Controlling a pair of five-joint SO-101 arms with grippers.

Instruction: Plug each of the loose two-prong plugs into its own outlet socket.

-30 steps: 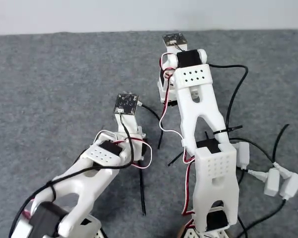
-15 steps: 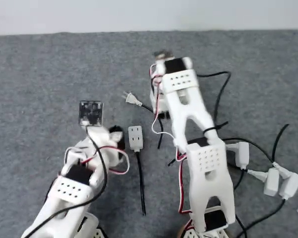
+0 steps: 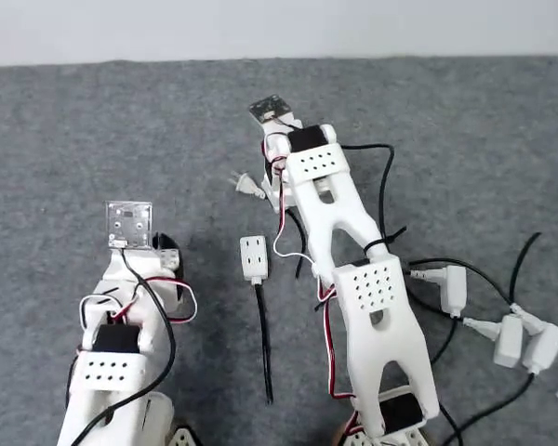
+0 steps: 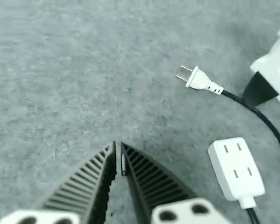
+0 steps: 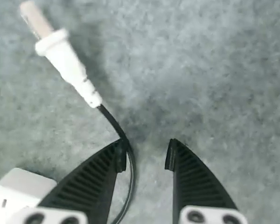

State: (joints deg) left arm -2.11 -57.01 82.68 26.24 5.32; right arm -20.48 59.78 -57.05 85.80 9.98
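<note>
A white two-prong plug (image 3: 249, 186) on a black cord lies on the grey carpet, and a white outlet socket (image 3: 253, 257) lies a little nearer, unplugged. In the right wrist view my right gripper (image 5: 146, 154) is open just behind the plug (image 5: 65, 56), with the cord running past one fingertip. My left gripper (image 4: 117, 154) is shut and empty over bare carpet, off to the left of the socket (image 4: 235, 165) and well short of the plug (image 4: 200, 80).
Several more white plugs and adapters (image 3: 509, 339) on black cords lie tangled at the right. The socket's own black cord (image 3: 263, 344) runs toward the front between the arms. Open carpet spreads across the left and far side.
The left arm has pulled back to the front left, uncovering the socket and plug. The right arm has swung left, ending over the plug's cord.
</note>
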